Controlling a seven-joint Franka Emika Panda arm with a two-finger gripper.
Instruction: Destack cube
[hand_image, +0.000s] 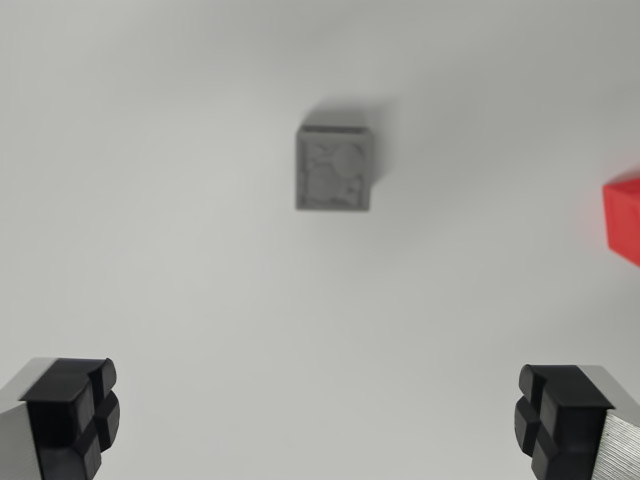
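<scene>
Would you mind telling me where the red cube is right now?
In the wrist view, the red cube is cut off by the right edge, right of the grey cube.

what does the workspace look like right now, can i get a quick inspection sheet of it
surface: plain white surface, bare apart from two cubes, soft shadows only
job's things: grey cube up the middle of the wrist view, seen from above, blurred; whether another cube sits under it cannot be told. red cube at the wrist view's right edge, partly cut off, apart from the grey one
clutter: nothing seen
grippers: gripper open, black fingertips wide apart at the bottom corners, holding nothing, touching neither cube
cables: nothing seen
surroundings: nothing seen beyond the white surface
</scene>
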